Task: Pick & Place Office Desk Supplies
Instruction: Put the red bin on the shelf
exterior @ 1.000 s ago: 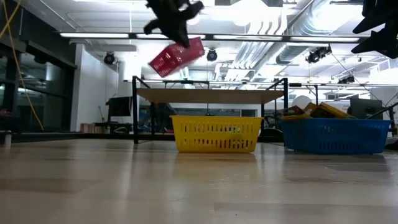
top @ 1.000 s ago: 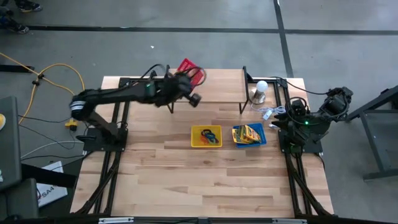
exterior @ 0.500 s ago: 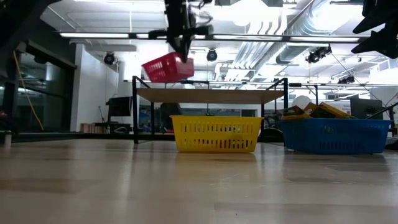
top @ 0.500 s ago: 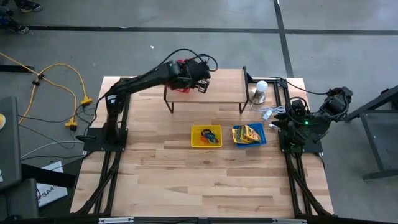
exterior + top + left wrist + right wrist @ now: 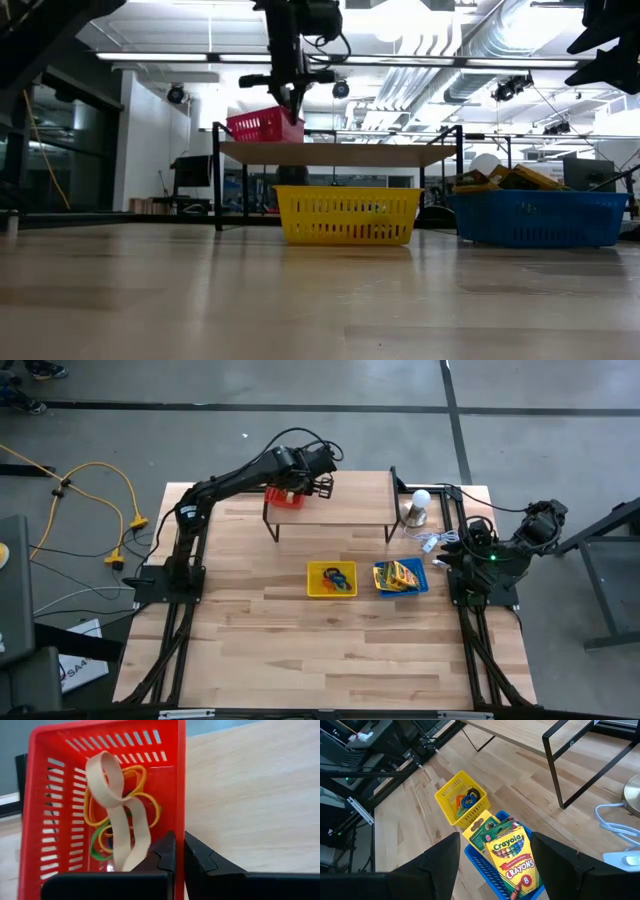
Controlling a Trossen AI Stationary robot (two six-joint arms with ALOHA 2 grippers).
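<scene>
Left gripper [image 5: 175, 854] pinched shut on red basket [image 5: 60, 800] side wall, one finger inside, one outside. Basket sits on raised shelf [image 5: 350, 500], rubber bands [image 5: 117, 815] inside, just ahead of fingers. Right gripper [image 5: 495, 865] parked at table's right edge, fingers apart, empty; blue basket [image 5: 485, 870] with crayon boxes [image 5: 512, 855] between them, yellow basket [image 5: 452, 795] beyond.

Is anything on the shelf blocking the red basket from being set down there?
Nothing visible does. The left gripper, shut on the red basket's wall, holds it at the left end of the raised shelf, whose top looks bare beside it. The rubber bands lie inside the basket.
</scene>
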